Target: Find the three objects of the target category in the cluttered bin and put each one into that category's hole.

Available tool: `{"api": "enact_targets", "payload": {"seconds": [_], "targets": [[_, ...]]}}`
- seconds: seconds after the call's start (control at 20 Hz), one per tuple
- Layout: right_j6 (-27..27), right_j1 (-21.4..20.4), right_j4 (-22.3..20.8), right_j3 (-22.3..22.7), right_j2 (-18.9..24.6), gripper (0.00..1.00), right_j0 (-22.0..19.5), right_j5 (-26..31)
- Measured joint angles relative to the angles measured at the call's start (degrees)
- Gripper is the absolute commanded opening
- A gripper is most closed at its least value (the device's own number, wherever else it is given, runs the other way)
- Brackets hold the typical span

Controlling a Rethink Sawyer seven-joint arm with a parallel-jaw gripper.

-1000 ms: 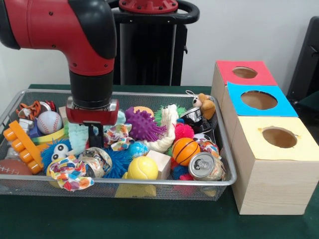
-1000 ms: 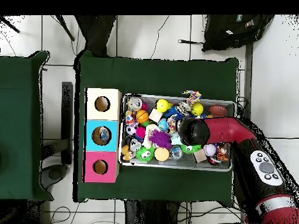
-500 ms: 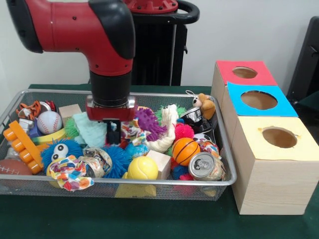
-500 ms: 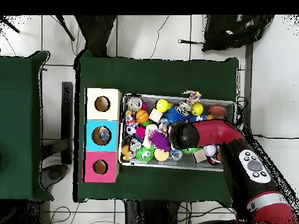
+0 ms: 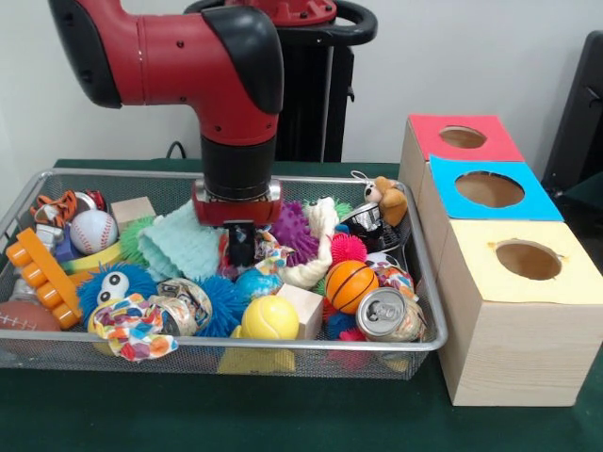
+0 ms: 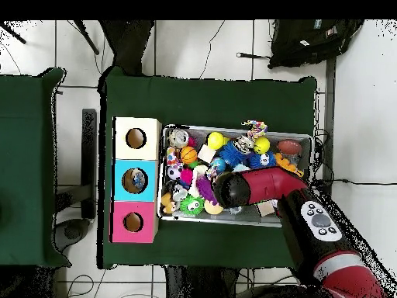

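Patterned crinkly fabric scrunchie [image 5: 273,252], soft and light, is lying mid-frame beneath the end effector [image 5: 241,247]; its opening I cannot tell.

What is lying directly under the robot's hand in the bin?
Under the hand lie a mint green cloth and a colourful patterned scrunchie, with a purple spiky ball behind. What sits deeper in the wire bin is covered.
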Motion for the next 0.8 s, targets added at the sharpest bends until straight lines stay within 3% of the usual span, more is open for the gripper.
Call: {"api": "enact_targets", "payload": {"seconds": [0.35, 0.8], "targets": [[0.01, 0.51, 0.45, 2.72, -2.64, 0.00, 1.11, -6.49], [0.02, 0.50, 4.18, 6.12, -6.65, 0.00, 1.56, -16.48]]}}
